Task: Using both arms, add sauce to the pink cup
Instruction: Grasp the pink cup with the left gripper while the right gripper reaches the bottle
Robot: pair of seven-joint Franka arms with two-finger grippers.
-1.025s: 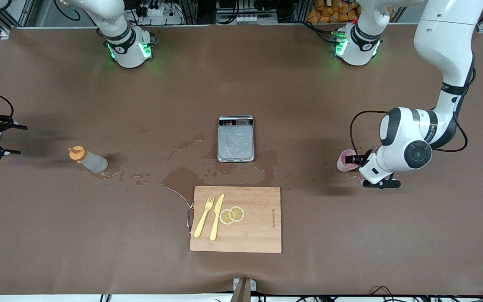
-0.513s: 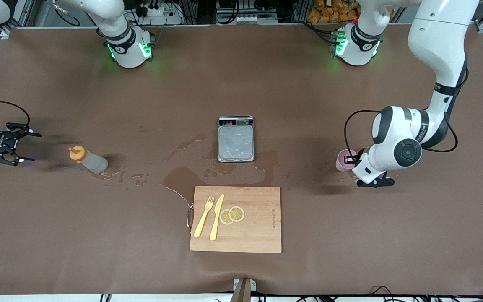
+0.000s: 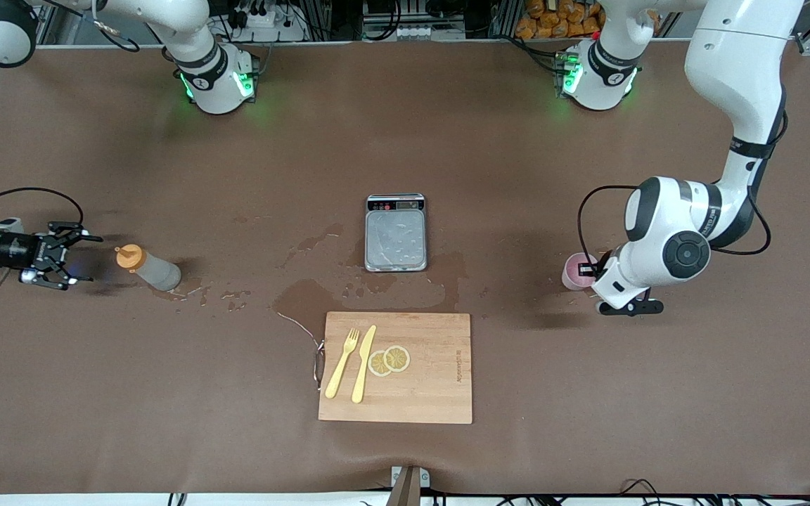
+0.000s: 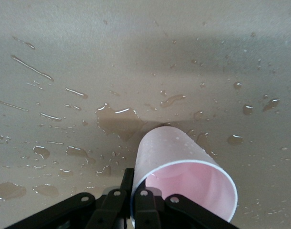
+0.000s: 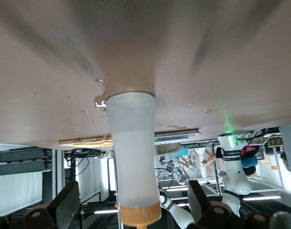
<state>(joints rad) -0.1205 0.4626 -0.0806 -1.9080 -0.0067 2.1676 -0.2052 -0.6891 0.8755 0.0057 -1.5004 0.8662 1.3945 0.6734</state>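
Counting one pink cup (image 3: 576,271) pinched, seemingly by its rim, in left hand (image 3: 590,269); one sauce (image 3: 146,267) before spread right hand (image 3: 76,259).

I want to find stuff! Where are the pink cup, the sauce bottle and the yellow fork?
pink cup (image 4: 169,150), left wrist view, outer wall.
sauce bottle (image 3: 155,270), front view, body.
yellow fork (image 3: 342,365), front view, handle.

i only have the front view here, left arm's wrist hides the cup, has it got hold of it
Observer: Yes. In the left wrist view the left gripper is shut on the rim of the pink cup, one finger inside, one outside.
Operator: anything in the cup
Observer: It looks empty inside, only droplets on its wall.
Operator: and the right one, on the bottle yet
Observer: No. In the right wrist view the right gripper is open, with the sauce bottle ahead of the fingers, untouched.
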